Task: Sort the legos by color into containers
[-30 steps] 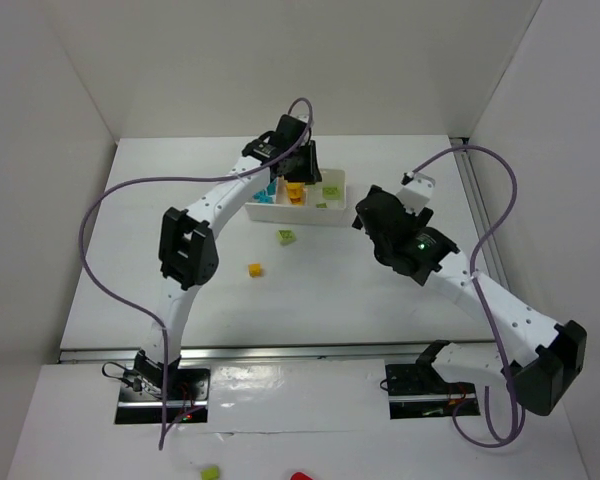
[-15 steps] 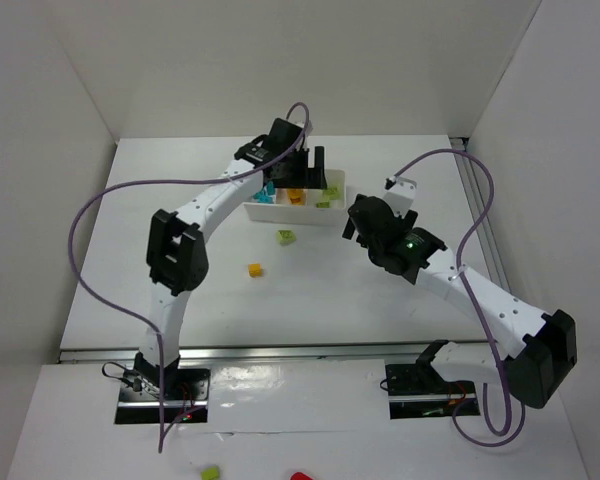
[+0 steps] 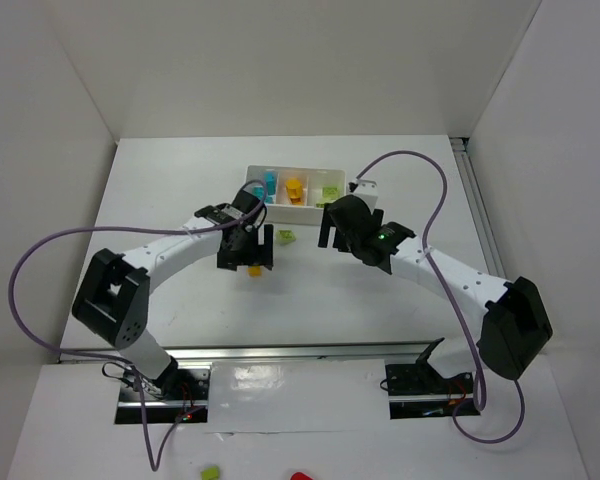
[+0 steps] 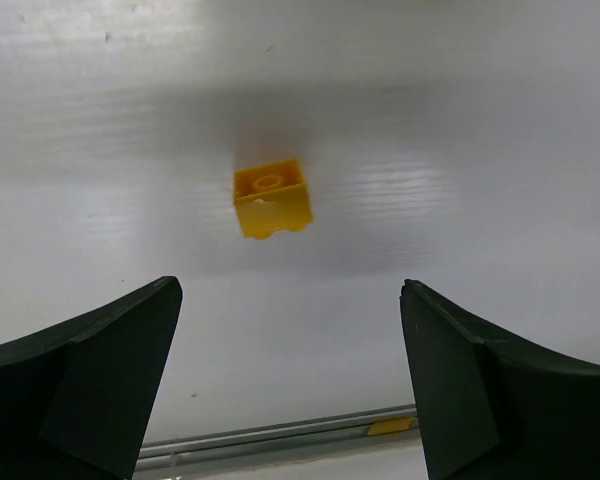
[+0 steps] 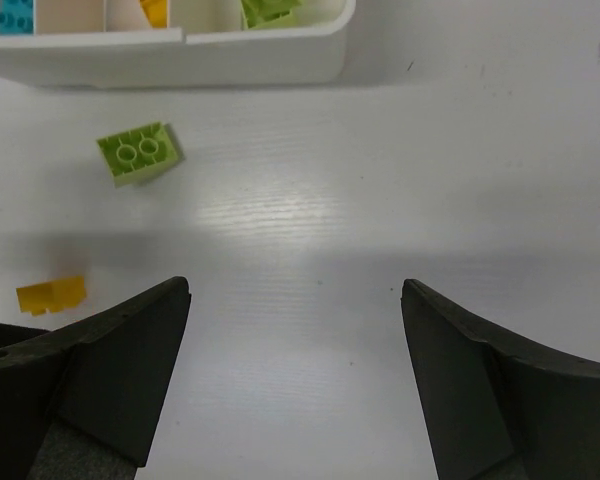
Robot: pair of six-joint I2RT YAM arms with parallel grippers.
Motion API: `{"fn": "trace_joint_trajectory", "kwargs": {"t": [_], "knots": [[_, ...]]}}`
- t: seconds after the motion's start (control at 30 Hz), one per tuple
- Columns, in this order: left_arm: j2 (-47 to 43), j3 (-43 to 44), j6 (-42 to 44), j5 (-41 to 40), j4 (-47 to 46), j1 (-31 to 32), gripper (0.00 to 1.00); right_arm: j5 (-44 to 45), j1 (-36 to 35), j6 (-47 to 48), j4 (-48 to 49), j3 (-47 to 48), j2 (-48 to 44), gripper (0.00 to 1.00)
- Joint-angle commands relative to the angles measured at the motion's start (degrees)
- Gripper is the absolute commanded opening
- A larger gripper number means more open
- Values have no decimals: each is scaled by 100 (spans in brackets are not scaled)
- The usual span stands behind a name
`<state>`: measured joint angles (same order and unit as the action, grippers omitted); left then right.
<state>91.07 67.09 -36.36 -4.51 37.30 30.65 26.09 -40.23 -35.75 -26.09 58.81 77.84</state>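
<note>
The white three-part tray (image 3: 255, 172) sits at the back, with cyan legos (image 3: 270, 187), orange ones (image 3: 295, 189) and green ones (image 3: 329, 192) each in their own compartment. A loose orange-yellow lego (image 3: 253, 270) (image 4: 272, 198) lies on the table just ahead of my left gripper (image 3: 246, 254) (image 4: 288, 290), which hangs open and empty above it. A loose light green lego (image 3: 286, 237) (image 5: 138, 152) lies in front of the tray (image 5: 230, 62). My right gripper (image 3: 350, 232) (image 5: 295, 290) is open and empty to the right of it.
The orange-yellow lego (image 5: 50, 294) also shows at the left edge of the right wrist view. A metal rail (image 3: 300, 350) runs along the table's near edge. White walls close in the left, back and right sides.
My left gripper has opened, left the tray and come toward the front to hover over the orange-yellow lego. My right arm has swung left toward the green lego.
</note>
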Motion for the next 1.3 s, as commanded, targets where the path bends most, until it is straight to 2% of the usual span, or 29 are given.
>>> {"fn": "trace_joint_trajectory", "kwargs": {"t": [0.0, 0.1, 0.23, 0.4, 0.5, 0.53, 0.67, 0.7, 0.77, 0.83, 1.0, 1.13, 1.17, 1.27], "knots": [[183, -125, -327, -190, -30, 28, 100, -280, -47, 147, 332, 201, 38, 94], [376, -275, -460, -190, -283, 28, 99, -280, -47, 147, 280, 201, 38, 94], [509, -363, -583, -322, -626, 28, 91, -280, -47, 147, 227, 201, 38, 94], [904, -284, -583, -375, -627, 28, 73, -219, -47, 147, 113, 201, 38, 94], [1036, -231, -583, -428, -627, 28, 68, -165, -47, 94, 113, 201, -15, 94], [1036, -231, -583, -488, -627, 28, 59, -165, -47, 94, 113, 201, -15, 94], [887, -3, -583, -726, -426, 28, 36, -113, -47, 94, 60, 201, -15, 94], [756, 128, -461, -787, -373, 28, 25, -113, -47, 94, 60, 201, -15, 94], [641, 347, -355, -788, -146, 28, 19, -51, -47, 42, 60, 201, -15, 94], [579, 778, -179, -788, 14, 28, 14, 115, -47, 41, 60, 201, -146, 94], [885, 2016, 137, -682, 120, 28, 14, 414, -47, -20, -54, 201, -348, 94], [1948, 3753, 339, -753, 304, 28, 14, 362, -47, -20, -204, 272, -349, 94], [2420, 4046, 418, -753, 391, 28, 14, 301, -47, -20, -273, 272, -410, 94], [3038, 5107, 542, -692, 479, -94, 14, 301, -47, -151, -336, 272, -524, 94]]}}
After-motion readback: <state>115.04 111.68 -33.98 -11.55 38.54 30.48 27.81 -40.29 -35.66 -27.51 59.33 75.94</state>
